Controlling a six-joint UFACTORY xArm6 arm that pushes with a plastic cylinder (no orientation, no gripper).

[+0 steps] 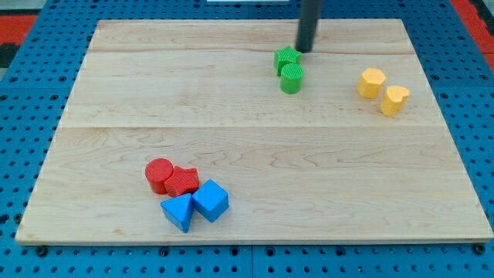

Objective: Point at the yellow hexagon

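Note:
The yellow hexagon (371,82) lies on the wooden board at the view's upper right, with a yellow heart (394,100) touching it on its lower right. My tip (305,49) is the lower end of a dark rod coming down from the view's top. It stands well to the left of the yellow hexagon, just right of and above a green star (286,57).
A green cylinder (292,78) sits right below the green star. At the view's lower left are a red cylinder (159,174), a red star (183,181), a blue triangle (178,211) and a blue cube (210,200). The board (247,154) lies on a blue pegboard.

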